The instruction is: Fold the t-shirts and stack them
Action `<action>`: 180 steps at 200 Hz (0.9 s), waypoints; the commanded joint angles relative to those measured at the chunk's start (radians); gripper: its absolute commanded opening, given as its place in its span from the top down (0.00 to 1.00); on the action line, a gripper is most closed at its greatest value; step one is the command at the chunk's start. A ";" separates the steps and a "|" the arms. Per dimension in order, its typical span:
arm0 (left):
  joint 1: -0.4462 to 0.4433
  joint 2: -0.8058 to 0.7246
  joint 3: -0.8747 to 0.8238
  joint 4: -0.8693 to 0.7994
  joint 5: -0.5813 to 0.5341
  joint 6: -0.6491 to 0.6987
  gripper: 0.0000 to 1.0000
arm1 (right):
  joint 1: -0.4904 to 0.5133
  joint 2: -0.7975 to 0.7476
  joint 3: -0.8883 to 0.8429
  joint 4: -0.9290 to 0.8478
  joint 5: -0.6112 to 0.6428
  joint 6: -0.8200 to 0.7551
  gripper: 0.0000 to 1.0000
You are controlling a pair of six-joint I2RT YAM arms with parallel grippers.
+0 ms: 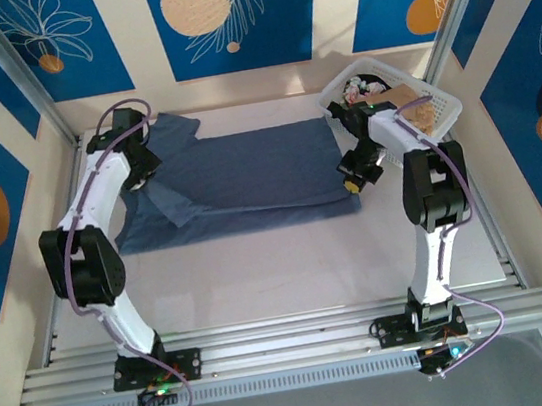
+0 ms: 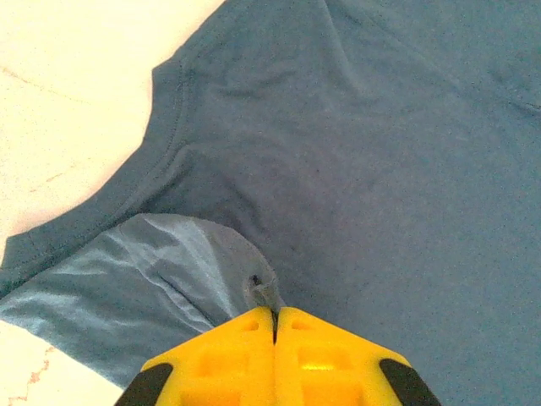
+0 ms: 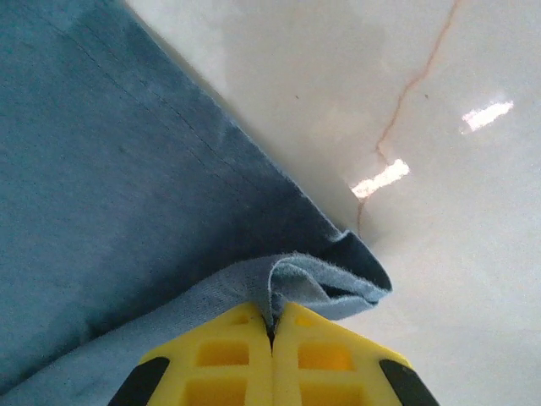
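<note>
Across the middle of the white table (image 1: 291,271) a dusty slate-blue fabric t-shirt (image 1: 248,181) lies partly folded. The left jaws are pinched closed on fabric by its sleeve, at frame left. The right jaws are clamped on its hem corner, at right. Lifting both ends evenly should keep the fold straight.

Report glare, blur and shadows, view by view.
Top external: even light, sharp, no harsh shadows on the table. Left wrist: t-shirt fairly sharp, bare table washed out, left tool slightly soft. Right wrist: two glare streaks on the table, right tool slightly soft.
</note>
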 commanded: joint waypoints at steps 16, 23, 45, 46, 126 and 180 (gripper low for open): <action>0.027 0.034 0.042 -0.013 -0.023 0.029 1.00 | -0.001 0.044 0.054 -0.040 0.026 0.024 1.00; 0.030 0.042 0.045 -0.013 -0.022 0.029 1.00 | 0.002 0.050 0.060 -0.041 0.025 0.026 1.00; 0.036 0.062 0.055 -0.012 -0.014 0.028 1.00 | 0.002 0.073 0.090 -0.043 0.028 0.027 1.00; 0.037 0.063 0.056 -0.011 -0.014 0.029 1.00 | 0.002 0.074 0.092 -0.043 0.028 0.027 1.00; 0.077 0.165 0.133 0.004 0.069 0.039 0.94 | 0.010 0.148 0.196 0.017 0.001 -0.022 0.77; 0.131 0.015 0.029 -0.026 0.118 0.077 0.36 | -0.010 -0.023 0.106 0.038 0.005 -0.055 0.44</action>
